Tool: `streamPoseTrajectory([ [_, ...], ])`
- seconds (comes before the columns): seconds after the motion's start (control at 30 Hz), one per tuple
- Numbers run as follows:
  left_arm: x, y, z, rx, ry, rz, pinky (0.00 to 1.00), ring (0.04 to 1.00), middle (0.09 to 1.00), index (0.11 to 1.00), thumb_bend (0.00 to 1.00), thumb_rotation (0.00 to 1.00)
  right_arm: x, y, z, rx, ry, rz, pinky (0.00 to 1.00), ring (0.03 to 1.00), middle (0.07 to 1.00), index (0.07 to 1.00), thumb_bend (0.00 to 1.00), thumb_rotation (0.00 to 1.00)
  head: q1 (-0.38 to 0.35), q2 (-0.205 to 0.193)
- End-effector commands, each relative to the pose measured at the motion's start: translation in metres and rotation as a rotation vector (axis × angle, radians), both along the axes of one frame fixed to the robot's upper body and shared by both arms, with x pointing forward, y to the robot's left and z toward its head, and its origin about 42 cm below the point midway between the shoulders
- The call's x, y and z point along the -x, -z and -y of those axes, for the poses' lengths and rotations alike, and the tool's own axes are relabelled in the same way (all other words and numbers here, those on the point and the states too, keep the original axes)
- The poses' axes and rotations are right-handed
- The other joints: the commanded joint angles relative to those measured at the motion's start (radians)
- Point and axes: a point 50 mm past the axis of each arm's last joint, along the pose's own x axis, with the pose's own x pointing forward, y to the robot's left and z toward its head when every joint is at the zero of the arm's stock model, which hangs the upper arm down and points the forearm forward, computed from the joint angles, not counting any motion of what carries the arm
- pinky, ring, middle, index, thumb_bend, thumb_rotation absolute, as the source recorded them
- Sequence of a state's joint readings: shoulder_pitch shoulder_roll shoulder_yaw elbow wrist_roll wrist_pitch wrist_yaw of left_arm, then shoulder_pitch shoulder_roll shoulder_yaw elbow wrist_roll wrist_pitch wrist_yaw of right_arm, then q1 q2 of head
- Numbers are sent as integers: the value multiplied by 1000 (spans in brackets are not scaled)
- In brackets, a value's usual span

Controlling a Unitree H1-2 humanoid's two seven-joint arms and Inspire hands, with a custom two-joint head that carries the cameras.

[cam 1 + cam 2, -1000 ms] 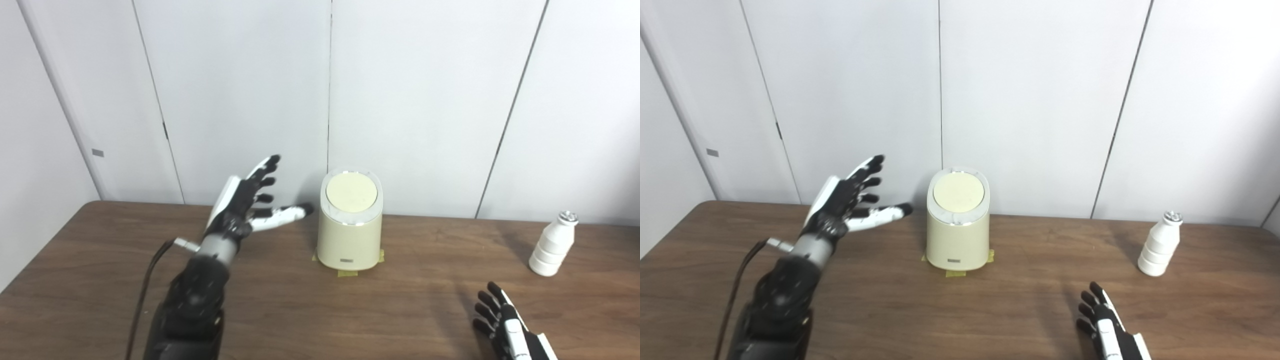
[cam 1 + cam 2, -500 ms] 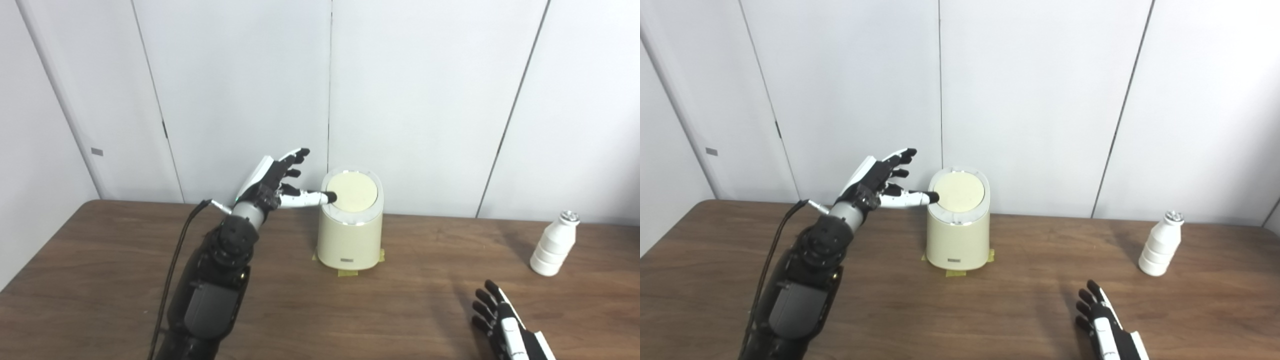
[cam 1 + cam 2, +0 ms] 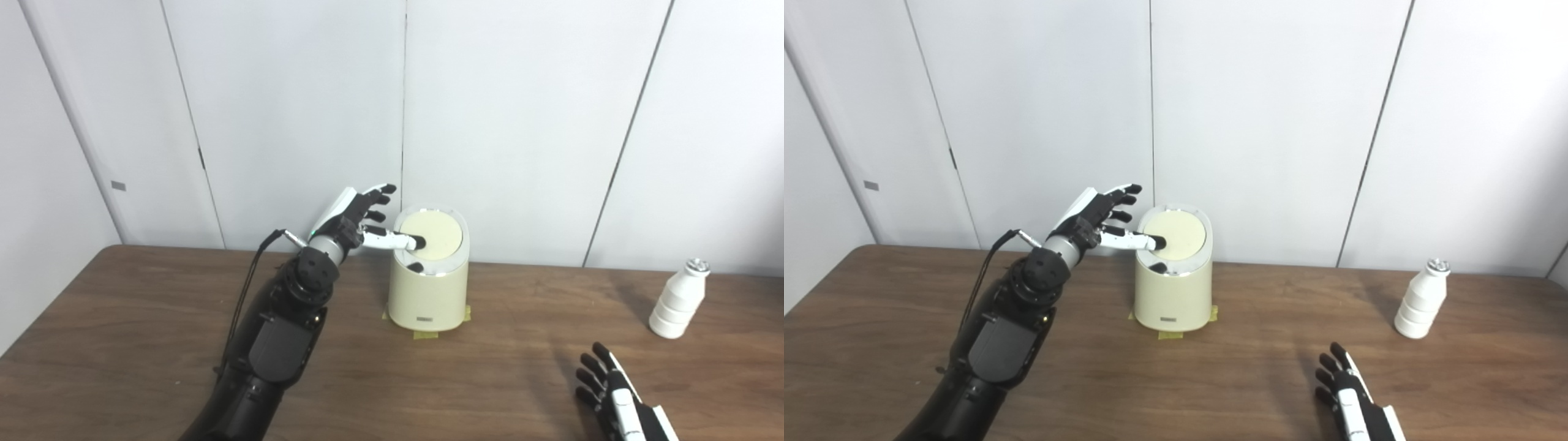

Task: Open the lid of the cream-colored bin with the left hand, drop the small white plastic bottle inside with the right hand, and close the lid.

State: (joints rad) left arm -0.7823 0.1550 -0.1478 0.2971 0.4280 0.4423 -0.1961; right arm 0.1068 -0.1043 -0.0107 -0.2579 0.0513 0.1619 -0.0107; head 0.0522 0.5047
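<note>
Nearest the camera, right of the bin [image 3: 427, 288], the right hand [image 3: 615, 398] hovers empty above the table [image 3: 122, 331], fingers apart. The bottle [image 3: 675, 301] stands upright far right of the bin, untouched. At the bin, the left hand [image 3: 357, 222] is spread and grips nothing, one fingertip [image 3: 419, 242] just above the closed lid [image 3: 432, 236]. Judging by this, a firm downward press near the lid's front edge should release it without tipping the bin

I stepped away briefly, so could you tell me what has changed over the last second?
The left hand travelled right from open air beside the cream bin, and one fingertip now hovers over its lid; fingers spread, nothing grasped. The lid stays closed, and the white bottle and right hand have not moved.
</note>
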Motion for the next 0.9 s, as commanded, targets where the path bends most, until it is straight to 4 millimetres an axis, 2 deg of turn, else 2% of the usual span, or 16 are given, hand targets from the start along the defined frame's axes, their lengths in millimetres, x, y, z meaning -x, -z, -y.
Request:
streamPoseTrajectory([
  [0.0,-8,-40,13,-3,26,134,650,836,924,954,861,231,-6,-15,-7,-14,-7,86,881,912,928,954,524,955,1,1],
  [0.33,-15,-36,28,-84,27,172,705,878,933,937,867,183,-5,-17,-8,-17,-4,86,881,910,927,953,541,951,-5,6],
  [0.43,-18,-38,32,-80,31,163,691,871,924,934,864,178,-4,-18,-7,-8,-1,87,873,906,924,951,538,958,-5,11],
  [0.67,-23,-41,43,-122,37,172,703,850,898,915,861,238,-2,-19,-4,-15,2,85,895,917,929,951,535,964,-4,16],
  [0.87,-24,-41,49,-181,48,213,693,839,900,911,847,186,-1,-20,-5,-13,4,87,887,914,928,951,527,955,-8,22],
])
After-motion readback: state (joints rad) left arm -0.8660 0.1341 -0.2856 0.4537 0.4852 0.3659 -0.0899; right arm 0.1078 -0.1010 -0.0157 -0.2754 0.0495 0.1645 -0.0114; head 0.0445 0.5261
